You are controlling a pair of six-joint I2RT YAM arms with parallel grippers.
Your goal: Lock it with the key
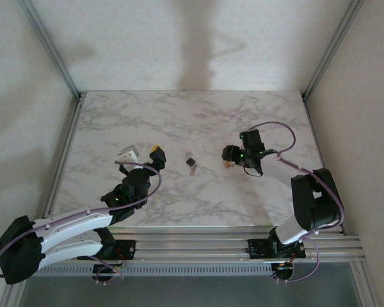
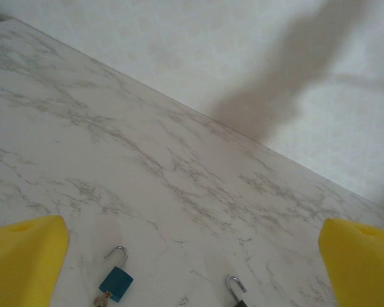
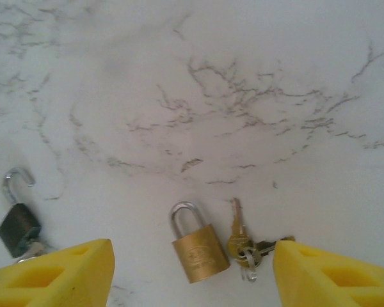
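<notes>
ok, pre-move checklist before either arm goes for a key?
1. Jaws of right gripper open, empty: ok.
2. Jaws of left gripper open, empty: ok.
3. Ring of brass keys lying free beside the brass padlock: ok.
4. Shackle of brass padlock open: not ok, looks shut.
5. Shackle of small dark padlock open: ok.
6. Key seated in teal padlock: looks so.

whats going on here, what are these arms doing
Two arms are working over a marble table. The left end effector hangs open by a blue padlock with its shackle open. The right end effector, open too, is by a shut brass padlock and keys. A dark padlock lies open between them. Nothing is gripped yet.
</notes>
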